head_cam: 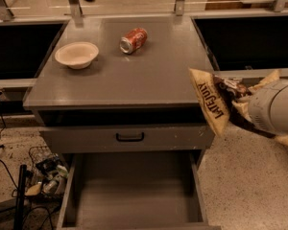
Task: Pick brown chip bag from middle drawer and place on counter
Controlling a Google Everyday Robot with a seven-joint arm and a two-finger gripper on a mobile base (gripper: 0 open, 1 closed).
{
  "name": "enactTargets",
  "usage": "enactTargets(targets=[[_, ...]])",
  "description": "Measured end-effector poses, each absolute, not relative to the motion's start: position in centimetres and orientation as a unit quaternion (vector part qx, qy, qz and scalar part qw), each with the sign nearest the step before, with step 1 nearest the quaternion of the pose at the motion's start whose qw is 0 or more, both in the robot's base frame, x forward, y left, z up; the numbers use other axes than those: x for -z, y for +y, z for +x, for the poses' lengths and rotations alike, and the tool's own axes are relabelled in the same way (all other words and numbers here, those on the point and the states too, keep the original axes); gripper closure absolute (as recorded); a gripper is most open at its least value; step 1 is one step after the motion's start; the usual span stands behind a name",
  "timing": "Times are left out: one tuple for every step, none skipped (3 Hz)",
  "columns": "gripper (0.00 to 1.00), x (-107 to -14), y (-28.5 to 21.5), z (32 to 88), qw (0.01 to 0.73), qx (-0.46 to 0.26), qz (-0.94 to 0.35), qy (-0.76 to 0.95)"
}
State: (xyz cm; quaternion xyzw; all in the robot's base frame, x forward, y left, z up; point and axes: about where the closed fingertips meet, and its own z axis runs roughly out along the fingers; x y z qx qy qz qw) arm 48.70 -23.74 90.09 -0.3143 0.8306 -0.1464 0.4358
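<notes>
The brown chip bag (212,103), with cream ends and "Late July" lettering, hangs in the air off the counter's right front corner, about level with the counter (149,75) edge. My gripper (234,96) is shut on the bag's middle, its dark fingers largely hidden by crinkled foil and by the white arm (276,110) reaching in from the right. Below, the middle drawer (134,195) stands pulled open, its flat gray floor bare.
A cream bowl (77,54) and an orange-red soda can (133,40) lying on its side sit on the counter's back half. A shut drawer front with a black handle (130,137) is above the open drawer. Cables and clutter (43,176) lie on the floor at left.
</notes>
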Motion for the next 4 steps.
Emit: enactTargets(targets=[[1.0,-90.3,-23.8,48.8,0.438,0.148,-0.313,0.83],[1.0,-89.9,-23.6,51.3,0.453,0.141,-0.302,0.827],[1.0,-91.0,-19.7,56.8,0.484,0.115,-0.304,0.813],[1.0,-92.2,-16.6,59.6,0.5,0.102,-0.312,0.801]])
